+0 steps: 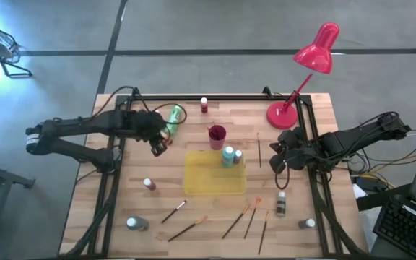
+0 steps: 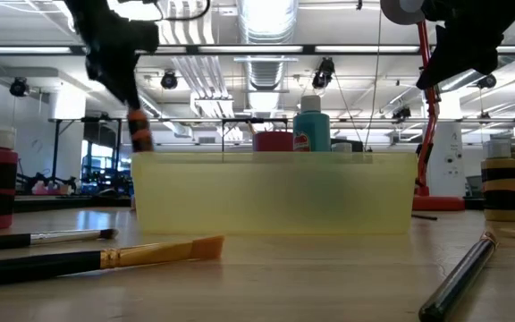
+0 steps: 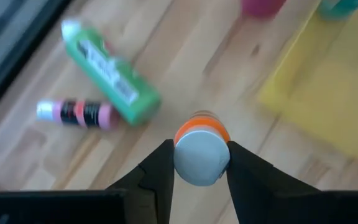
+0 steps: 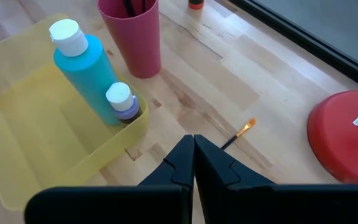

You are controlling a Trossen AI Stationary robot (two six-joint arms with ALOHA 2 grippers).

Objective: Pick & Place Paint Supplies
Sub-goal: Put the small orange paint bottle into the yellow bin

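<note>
Though lifted — orange bottle point(image 3: 201, 147) between left pincer point(image 3: 197, 171) fingers

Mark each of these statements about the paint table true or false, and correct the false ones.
1. The left gripper has its jaws closed on a small orange bottle with a pale cap. True.
2. The yellow tray holds nothing. False: a light blue bottle and a smaller purple bottle stand in one corner.
3. The green bottle lies on its side on the table. True.
4. The right gripper carries a brush. False: its jaws are shut on nothing, above the table beside the tray.
5. The pink cup stands inside the tray. False: it stands on the wood just outside it.
</note>
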